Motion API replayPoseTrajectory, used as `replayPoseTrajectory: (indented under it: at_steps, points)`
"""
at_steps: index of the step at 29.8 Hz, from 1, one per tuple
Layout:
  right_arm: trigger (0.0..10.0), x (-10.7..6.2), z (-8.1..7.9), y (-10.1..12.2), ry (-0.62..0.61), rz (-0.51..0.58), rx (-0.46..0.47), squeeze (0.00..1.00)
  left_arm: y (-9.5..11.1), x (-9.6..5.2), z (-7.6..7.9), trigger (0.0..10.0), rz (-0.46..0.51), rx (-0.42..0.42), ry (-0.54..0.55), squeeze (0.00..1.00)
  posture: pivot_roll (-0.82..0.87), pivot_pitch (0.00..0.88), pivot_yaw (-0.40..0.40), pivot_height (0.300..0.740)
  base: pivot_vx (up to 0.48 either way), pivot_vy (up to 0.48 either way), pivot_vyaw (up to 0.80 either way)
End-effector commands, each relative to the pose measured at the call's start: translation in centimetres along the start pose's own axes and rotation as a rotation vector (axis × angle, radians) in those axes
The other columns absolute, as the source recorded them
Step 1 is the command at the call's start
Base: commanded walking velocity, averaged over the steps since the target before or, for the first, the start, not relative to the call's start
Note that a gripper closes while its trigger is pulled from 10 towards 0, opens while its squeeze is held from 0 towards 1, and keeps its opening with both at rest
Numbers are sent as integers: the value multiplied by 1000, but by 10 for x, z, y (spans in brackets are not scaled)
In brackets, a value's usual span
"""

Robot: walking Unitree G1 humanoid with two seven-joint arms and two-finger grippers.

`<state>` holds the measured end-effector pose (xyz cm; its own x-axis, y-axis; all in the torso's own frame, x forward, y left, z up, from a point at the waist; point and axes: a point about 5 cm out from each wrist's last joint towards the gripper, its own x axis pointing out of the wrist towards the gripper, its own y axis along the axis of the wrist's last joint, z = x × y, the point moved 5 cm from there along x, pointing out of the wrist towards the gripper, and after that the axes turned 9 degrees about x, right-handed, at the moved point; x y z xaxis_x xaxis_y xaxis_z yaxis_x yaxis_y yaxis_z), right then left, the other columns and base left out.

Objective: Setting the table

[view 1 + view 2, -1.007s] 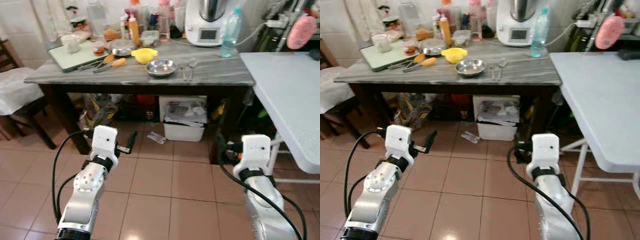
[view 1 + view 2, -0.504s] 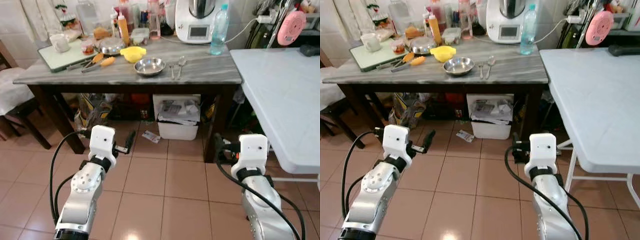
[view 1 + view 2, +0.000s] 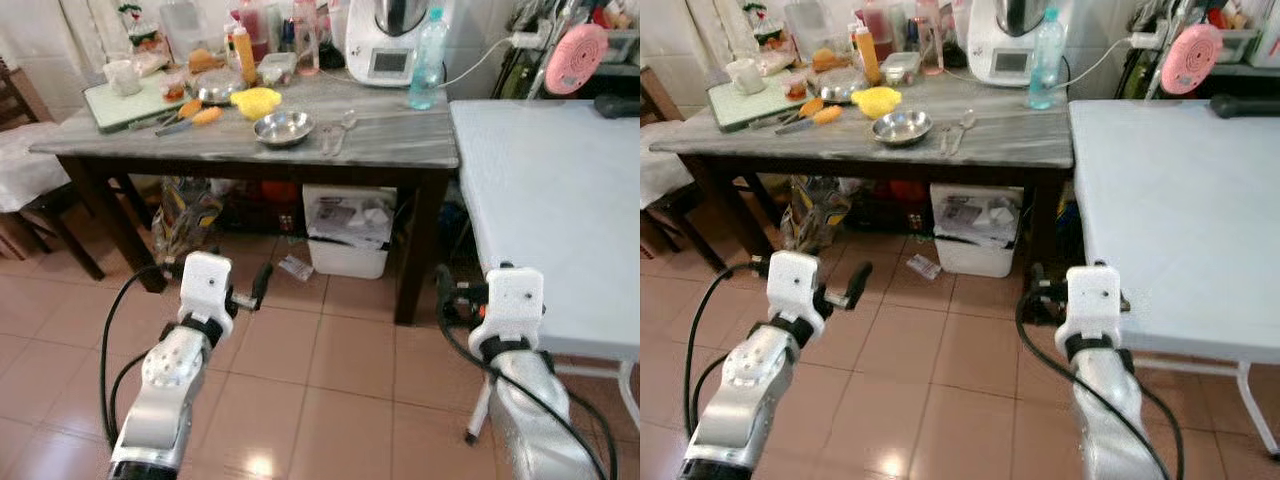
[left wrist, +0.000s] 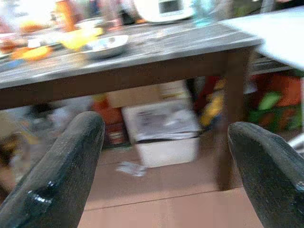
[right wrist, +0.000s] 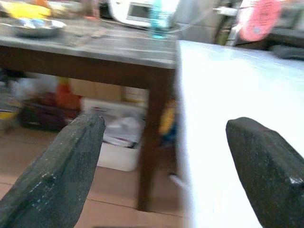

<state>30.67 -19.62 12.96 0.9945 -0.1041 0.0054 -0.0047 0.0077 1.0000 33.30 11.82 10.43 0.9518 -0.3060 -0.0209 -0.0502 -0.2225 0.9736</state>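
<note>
So on the far left there's a wooden chair (image 3: 30,185) with a white cloth on it, then the long grey marble surface (image 3: 390,145) on dark legs. Its left end has a green cutting board (image 3: 125,100) with a white mug (image 3: 119,73) on it, and next to that some orange-handled utensils (image 3: 195,113). Moving along: a yellow bowl (image 3: 256,100), then the steel bowl (image 3: 282,127), and just beside it a couple of spoons (image 3: 333,133). Behind those sits a white kitchen machine (image 3: 393,45) and a clear water bottle (image 3: 427,60).

The left gripper (image 4: 166,166) is held just above table height over the tiled floor (image 3: 330,370), in front of the surface, fingers (image 4: 61,166) spread wide with nothing between them. The steel bowl and spoons are up on the surface, well apart from it, lower and further ahead.

Under the surface there's a white bin (image 3: 348,230) stuffed with papers.

The right gripper (image 5: 166,161) is also held up, near the corner of the white folding table (image 3: 550,200), fingers (image 5: 57,171) spread apart and empty too. From its wrist view the steel bowl sits way off, far beyond the finger on that side. A pink round thing (image 3: 577,45) hangs at the back right.
</note>
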Motion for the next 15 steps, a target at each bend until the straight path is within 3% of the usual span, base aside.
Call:
replayPoseTrajectory:
  at_steps: [1,15]
  points:
    - [10000,2,-3,9,-1,35,12,0,3,-1,-10,10000,5,20,16,0,-114,0,76,740,0,-345,0]
    - [10000,3,6,13,-52,59,6,0,5,0,-6,10000,14,17,-5,0,-119,0,74,740,0,-343,0]
